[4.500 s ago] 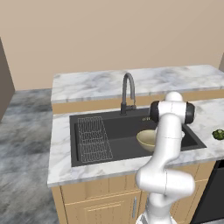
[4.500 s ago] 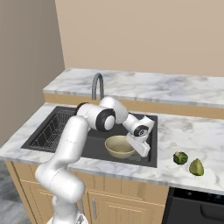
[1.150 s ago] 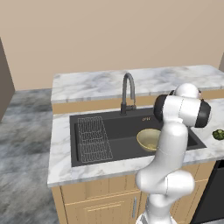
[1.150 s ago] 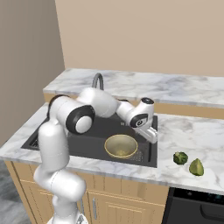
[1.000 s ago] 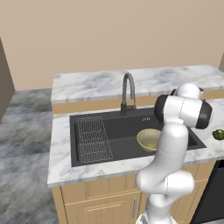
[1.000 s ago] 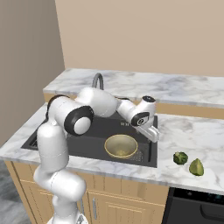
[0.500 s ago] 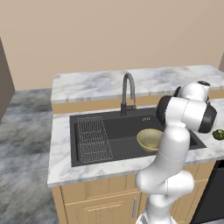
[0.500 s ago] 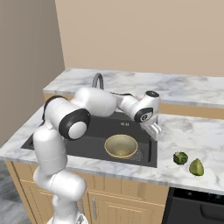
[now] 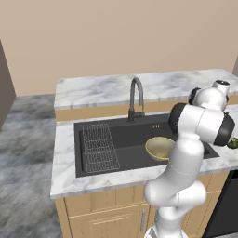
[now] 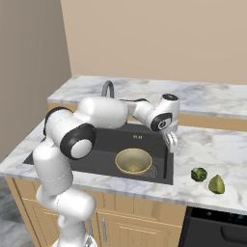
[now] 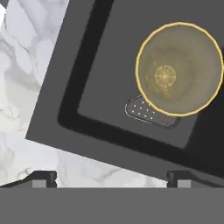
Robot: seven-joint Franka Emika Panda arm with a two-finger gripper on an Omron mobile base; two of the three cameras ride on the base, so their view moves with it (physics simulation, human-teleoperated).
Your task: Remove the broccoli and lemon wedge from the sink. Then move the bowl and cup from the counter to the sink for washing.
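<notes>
The tan-yellow bowl lies upright in the right part of the black sink, partly over the drain strainer. My gripper hangs open and empty above the sink's right rim, to the right of the bowl and above it. The broccoli and the lemon wedge rest side by side on the white marble counter, right of the sink. The cup is out of view.
A dark curved faucet stands behind the basin. The wire grid rack covers the sink's left part. My own arm crosses over the basin from the left in the right base view. A dark appliance front sits below the counter at the right.
My hand has risen from beside the bowl in the sink and swung right to the sink's right rim. The jaws have stayed open. The bowl has not moved.
</notes>
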